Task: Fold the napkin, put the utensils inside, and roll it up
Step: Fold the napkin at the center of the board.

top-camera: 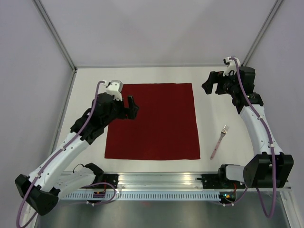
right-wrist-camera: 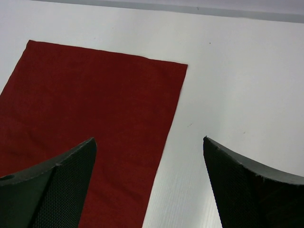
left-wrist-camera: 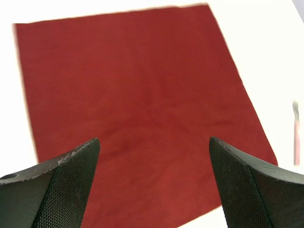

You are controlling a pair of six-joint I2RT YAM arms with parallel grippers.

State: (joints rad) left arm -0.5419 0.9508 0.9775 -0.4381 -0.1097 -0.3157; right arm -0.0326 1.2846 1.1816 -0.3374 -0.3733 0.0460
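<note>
The dark red napkin (top-camera: 154, 121) lies flat and unfolded in the middle of the white table; it also fills the left wrist view (left-wrist-camera: 137, 109) and the left part of the right wrist view (right-wrist-camera: 90, 114). A slim pale fork (top-camera: 219, 141) lies to the right of the napkin, apart from it, tines pointing away; its tip shows blurred (left-wrist-camera: 296, 135) at the right edge of the left wrist view. My left gripper (top-camera: 131, 108) hovers open over the napkin's left side. My right gripper (top-camera: 207, 85) hangs open beyond the napkin's far right corner, empty.
The table (top-camera: 228, 109) is bounded by pale walls at the back and sides. A metal rail (top-camera: 161, 183) with the arm bases runs along the near edge.
</note>
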